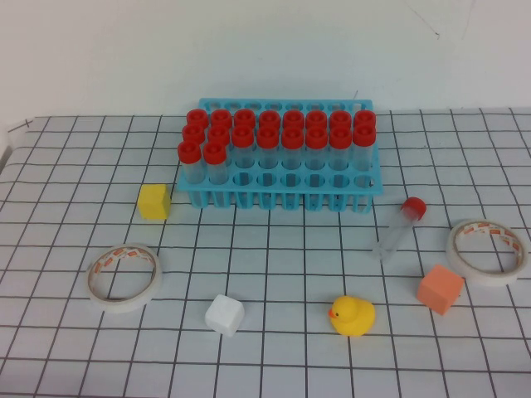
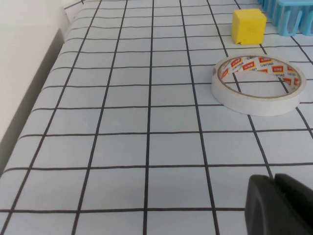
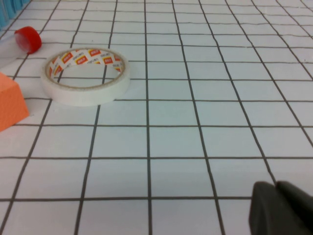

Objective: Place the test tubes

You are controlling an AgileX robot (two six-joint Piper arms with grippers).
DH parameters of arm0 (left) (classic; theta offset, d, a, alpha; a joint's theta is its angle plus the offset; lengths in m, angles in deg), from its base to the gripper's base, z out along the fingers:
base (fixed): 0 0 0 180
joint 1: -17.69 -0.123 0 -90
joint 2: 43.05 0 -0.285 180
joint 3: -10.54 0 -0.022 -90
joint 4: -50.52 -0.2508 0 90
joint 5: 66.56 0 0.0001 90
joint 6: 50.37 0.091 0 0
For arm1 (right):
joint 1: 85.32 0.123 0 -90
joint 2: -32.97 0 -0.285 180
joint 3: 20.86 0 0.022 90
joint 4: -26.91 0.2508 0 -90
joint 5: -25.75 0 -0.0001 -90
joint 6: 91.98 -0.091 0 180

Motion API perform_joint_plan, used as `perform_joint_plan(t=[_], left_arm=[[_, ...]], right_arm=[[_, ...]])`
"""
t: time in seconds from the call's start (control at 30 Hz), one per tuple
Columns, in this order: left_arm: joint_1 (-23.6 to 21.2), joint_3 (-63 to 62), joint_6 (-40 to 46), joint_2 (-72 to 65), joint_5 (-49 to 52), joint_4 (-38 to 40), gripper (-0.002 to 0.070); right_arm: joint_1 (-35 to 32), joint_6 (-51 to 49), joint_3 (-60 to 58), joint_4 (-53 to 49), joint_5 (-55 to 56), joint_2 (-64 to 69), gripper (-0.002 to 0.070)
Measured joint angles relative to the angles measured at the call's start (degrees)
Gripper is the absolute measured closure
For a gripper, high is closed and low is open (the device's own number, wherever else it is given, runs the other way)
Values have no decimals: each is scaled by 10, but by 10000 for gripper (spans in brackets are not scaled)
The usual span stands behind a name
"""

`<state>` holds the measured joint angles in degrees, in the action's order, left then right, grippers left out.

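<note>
Left gripper (image 2: pixel 272 182) and right gripper (image 3: pixel 274 187): jaws pressed together on both, nothing held.

Loose test tube (image 1: pixel 397 230): clear plastic cylinder with a red cap (image 1: pixel 413 207). It lies flat on the table (image 1: pixel 274 265), cap toward the far side, just right of the rack's (image 1: pixel 274 201) near-right corner and not touching it.

Rack: blue plastic, a grid of round holes. The far rows hold upright red-capped tubes (image 1: pixel 292 133); holes along the near side stand open.

Arm pose: the left gripper sits low over the near-left of the table, nearer than the left tape roll (image 1: pixel 124 276). The right gripper sits low over the near-right, nearer than the right tape roll (image 1: pixel 487 251). Both are well apart from the loose tube.

Surroundings: white table cover with black grid lines. An orange cube (image 1: pixel 440 288) sits near the loose tube, beside the right tape roll. A glossy yellow duck (image 1: pixel 352 316) and a white cube (image 1: pixel 225 315) lie further near. A yellow cube (image 1: pixel 154 201) sits left of the rack.
</note>
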<state>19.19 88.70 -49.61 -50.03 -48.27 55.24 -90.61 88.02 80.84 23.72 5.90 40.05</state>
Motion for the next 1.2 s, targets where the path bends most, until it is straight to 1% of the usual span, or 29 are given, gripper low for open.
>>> perform_joint_plan(t=[0.27,0.63,0.77,0.83,0.93,1.07,1.2], left_arm=[[0,0,19,0,0,-6,676],[0,0,20,0,-1,-10,676],[0,1,21,0,-27,-13,676],[0,1,21,0,-52,-13,676],[0,1,21,0,-127,-14,676],[0,1,21,0,-262,-17,676],[0,1,21,0,-405,-17,676]], right_arm=[[0,0,0,0,0,0,678],[0,0,0,0,0,0,678],[0,0,0,0,0,0,678],[0,0,0,0,0,0,678],[0,0,0,0,0,0,678],[0,0,0,-1,8,0,678],[0,0,-5,-1,79,0,678]])
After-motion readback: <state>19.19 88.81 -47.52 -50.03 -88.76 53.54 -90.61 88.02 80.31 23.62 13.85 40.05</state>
